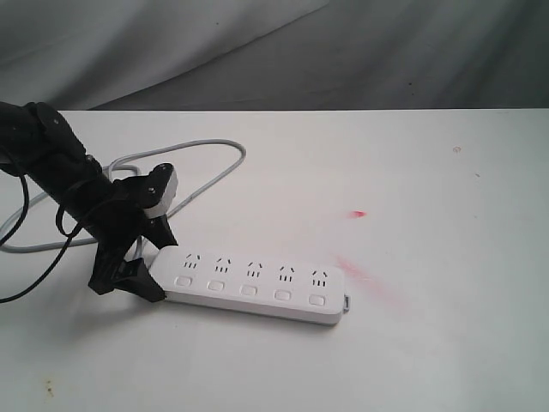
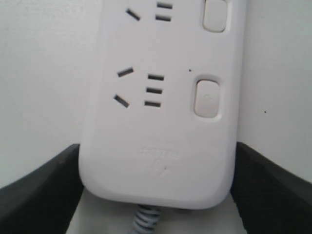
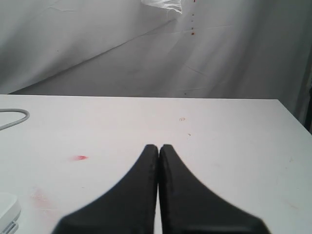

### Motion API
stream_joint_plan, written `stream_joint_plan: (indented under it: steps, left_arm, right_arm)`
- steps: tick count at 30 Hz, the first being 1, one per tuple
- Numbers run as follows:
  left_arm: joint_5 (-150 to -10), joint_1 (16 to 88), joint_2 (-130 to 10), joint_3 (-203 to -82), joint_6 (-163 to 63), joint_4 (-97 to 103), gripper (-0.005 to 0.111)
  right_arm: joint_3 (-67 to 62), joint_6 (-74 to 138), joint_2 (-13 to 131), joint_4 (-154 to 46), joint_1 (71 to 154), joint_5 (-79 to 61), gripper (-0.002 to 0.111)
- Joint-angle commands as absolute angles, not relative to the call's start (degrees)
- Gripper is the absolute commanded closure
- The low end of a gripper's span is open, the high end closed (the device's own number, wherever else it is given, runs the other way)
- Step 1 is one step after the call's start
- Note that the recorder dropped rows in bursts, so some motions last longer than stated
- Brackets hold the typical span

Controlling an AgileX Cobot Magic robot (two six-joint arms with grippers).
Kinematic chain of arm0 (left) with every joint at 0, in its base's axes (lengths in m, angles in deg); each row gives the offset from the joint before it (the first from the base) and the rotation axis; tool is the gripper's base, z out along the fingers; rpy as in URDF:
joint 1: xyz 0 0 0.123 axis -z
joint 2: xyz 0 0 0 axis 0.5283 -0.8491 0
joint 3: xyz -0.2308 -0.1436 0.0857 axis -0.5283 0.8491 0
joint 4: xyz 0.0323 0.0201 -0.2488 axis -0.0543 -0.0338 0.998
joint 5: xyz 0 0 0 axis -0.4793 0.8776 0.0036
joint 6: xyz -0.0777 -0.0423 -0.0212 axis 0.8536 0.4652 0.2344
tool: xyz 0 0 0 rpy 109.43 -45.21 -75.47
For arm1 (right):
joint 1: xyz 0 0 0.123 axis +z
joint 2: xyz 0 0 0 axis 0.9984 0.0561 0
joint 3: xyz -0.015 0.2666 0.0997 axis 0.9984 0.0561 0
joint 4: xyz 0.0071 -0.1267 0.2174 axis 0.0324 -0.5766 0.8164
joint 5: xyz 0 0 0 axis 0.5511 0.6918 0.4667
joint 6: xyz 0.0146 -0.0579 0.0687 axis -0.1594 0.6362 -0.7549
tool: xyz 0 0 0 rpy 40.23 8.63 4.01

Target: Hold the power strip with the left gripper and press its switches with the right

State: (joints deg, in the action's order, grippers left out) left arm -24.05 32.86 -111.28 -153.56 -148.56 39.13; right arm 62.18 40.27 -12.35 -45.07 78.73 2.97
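Note:
The white power strip [image 1: 253, 283] lies flat on the table with its five sockets up. A row of square white switches [image 1: 248, 290] runs along its near side. My left gripper [image 1: 161, 264] is open around the strip's cord end, one black finger [image 2: 39, 195] beside each long side. In the left wrist view the strip [image 2: 161, 122] fills the frame, with two switches [image 2: 207, 97] and the grey cord [image 2: 146, 219] showing. My right gripper [image 3: 159, 147] is shut on nothing, above bare table, and out of the exterior view. Only one corner of the strip [image 3: 7, 212] shows in its view.
The grey cord [image 1: 214, 150] loops across the table behind the left arm. Red smudges [image 1: 358, 213] mark the table [image 1: 429, 172] to the right of the strip. A grey cloth backdrop [image 1: 343, 51] hangs behind the far edge.

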Motion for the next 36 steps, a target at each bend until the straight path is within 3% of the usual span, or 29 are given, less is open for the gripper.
stream_joint_plan:
  steps: [1, 20, 28, 36]
  left_arm:
    - [-23.1, 33.2, -111.2, -153.7, -148.0, 39.1, 0.054]
    - [-21.2, 33.2, -111.2, -153.7, -147.9, 49.3, 0.053]
    - [-21.3, 33.2, -111.2, -153.7, -147.5, 49.3, 0.025]
    - [-21.3, 33.2, -110.8, -153.9, -133.5, 47.1, 0.022]
  right_arm:
    - [62.4, 40.0, -12.7, -45.5, 78.2, 2.4, 0.108]
    - [62.4, 39.9, -12.7, -45.4, 78.2, 2.4, 0.108]
    - [62.4, 39.9, -12.7, -45.4, 78.2, 2.4, 0.108]
    - [62.4, 39.9, -12.7, -45.4, 78.2, 2.4, 0.108]
